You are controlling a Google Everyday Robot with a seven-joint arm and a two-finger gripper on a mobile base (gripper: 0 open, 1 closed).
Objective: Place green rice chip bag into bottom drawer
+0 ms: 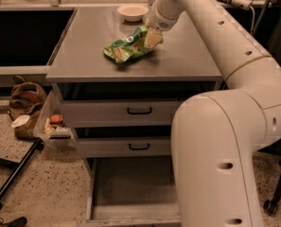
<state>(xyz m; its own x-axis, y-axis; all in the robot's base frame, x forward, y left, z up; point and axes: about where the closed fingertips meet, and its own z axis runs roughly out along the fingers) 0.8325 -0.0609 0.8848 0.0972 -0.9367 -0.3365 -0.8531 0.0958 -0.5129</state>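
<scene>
The green rice chip bag point(128, 48) lies on the grey cabinet top point(187, 60). My gripper point(152, 38) comes down from the arm at the upper right and is closing on the bag's right end. The bottom drawer point(130, 188) is pulled out near the floor and shows a bare grey floor. My arm's large white body hides its right side. The two shallower drawers above it, with black handles, are slightly out.
A pale round bowl point(133, 11) stands at the back of the cabinet top. A clear bin point(52, 126) with small items hangs at the cabinet's left side. A brown bag point(24, 98) and a black pole point(14, 174) lie on the speckled floor at left.
</scene>
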